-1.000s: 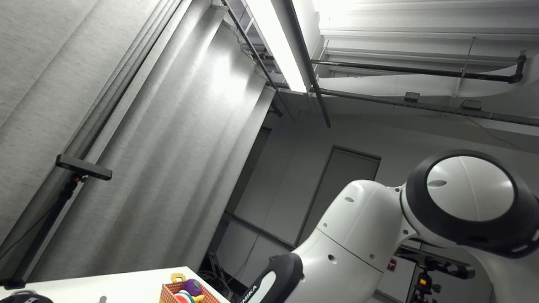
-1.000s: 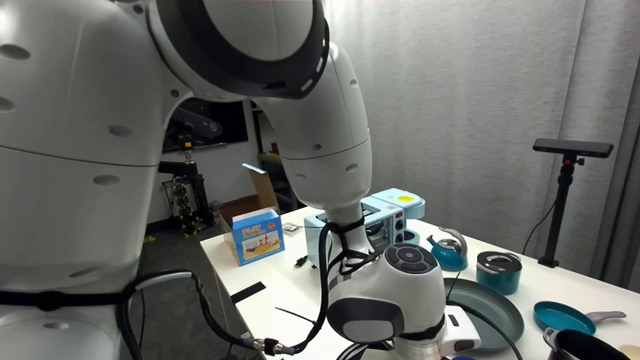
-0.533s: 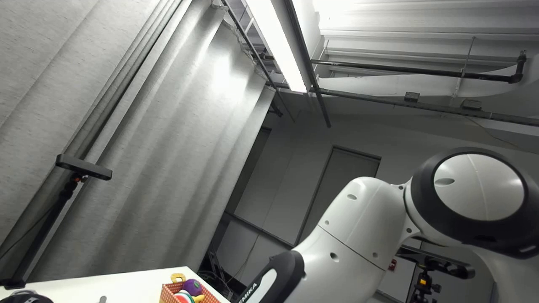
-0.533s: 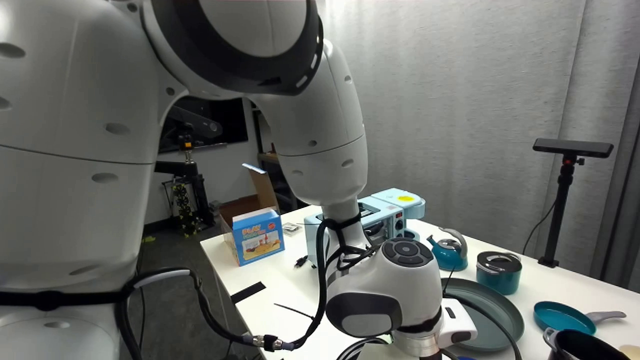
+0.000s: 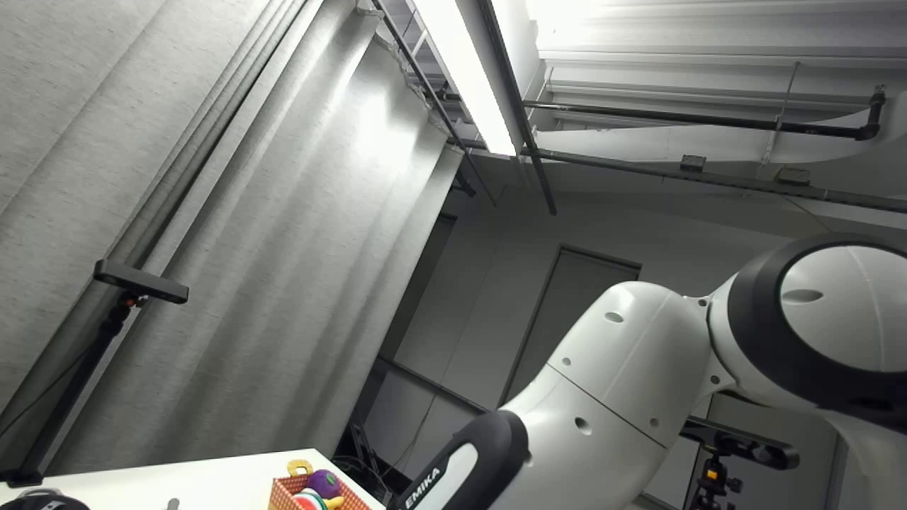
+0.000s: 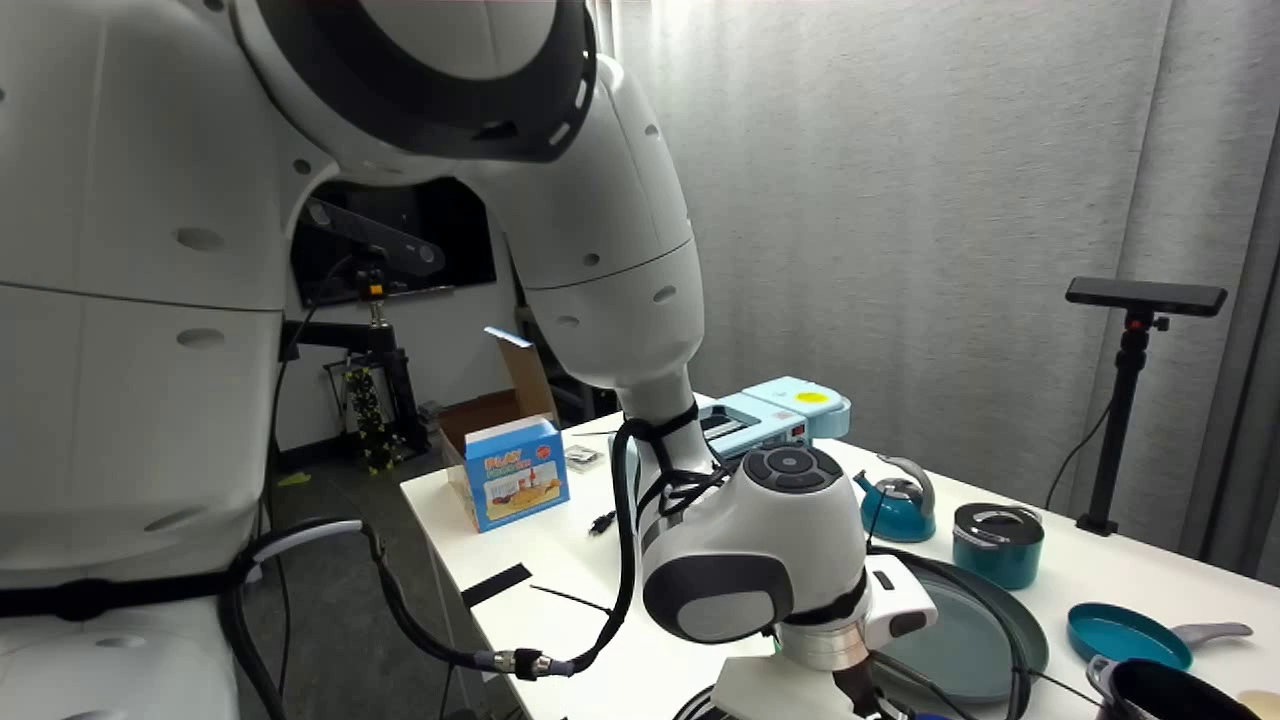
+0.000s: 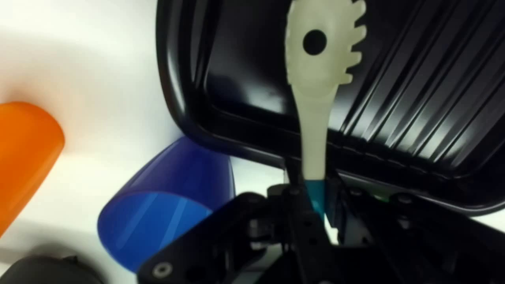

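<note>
Right in the grip of the claw [image 7: 313, 186] is a spoon [image 7: 314, 110], the cream toothed pasta kind, clamped on its teal handle, so the fingers are clenched on that and not on thin air. Main thing imo: the spoon's long axis runs straight out ahead of the claw, pretty much in line with the fingers, toothed head farthest away, teeth toward the claw's right in the wrist view. Only one arm [image 6: 610, 220] around, so no debate over which is nearer. As for where the spoon is, its head sticks out past the claw over a black tray [image 7: 223, 146], whose edge runs by the fingertips. Can't tell if head and tray touch. Left of the claw there's a blue cup [image 7: 169, 209], close by, and an orange thing [image 7: 27, 150] farther left, with white table [image 7: 110, 86] between. Going further out, well apart from the claw, an exterior view has a kettle [image 6: 900, 510], lidded pot [image 6: 1000, 555] and pan [image 6: 1120, 635], plus a grey plate [image 6: 955, 640] nearer the wrist. Fingertips don't show in either exterior view, fwiw
</note>
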`<state>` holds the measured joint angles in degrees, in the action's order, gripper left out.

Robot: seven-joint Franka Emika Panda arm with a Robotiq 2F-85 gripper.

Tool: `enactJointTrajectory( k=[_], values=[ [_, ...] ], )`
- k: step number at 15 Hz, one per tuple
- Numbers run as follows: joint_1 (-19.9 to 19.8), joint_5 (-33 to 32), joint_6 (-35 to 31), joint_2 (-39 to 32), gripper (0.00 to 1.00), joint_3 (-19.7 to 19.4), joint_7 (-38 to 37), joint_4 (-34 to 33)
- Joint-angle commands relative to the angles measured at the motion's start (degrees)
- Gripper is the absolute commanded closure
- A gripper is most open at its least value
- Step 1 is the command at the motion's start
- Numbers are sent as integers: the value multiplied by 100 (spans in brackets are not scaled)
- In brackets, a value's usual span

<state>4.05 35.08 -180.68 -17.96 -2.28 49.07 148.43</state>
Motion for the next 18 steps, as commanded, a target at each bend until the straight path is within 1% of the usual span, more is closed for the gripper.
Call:
enactJointTrajectory(
  k=[1, 2, 4, 7, 8, 9, 11, 14, 18],
  values=[
    [147, -1173, -130, 411, 96, -268, -949, 229],
    [197, -1489, -124, 467, 96, -369, -1126, 214],
    [173, -2387, -68, 577, 96, -523, -1803, 158],
    [194, -3429, 4, 765, 96, -783, -2553, 95],
    [545, -3059, 48, 811, 96, -1071, -2256, 53],
    [572, -3188, 52, 859, 96, -1155, -2364, 43],
    [723, -3213, 41, 921, 96, -1367, -2367, 6],
    [867, -3200, -6, 999, 96, -1525, -2317, -43],
    [944, -3218, -74, 1003, 96, -1608, -2220, -187]
  ],
)
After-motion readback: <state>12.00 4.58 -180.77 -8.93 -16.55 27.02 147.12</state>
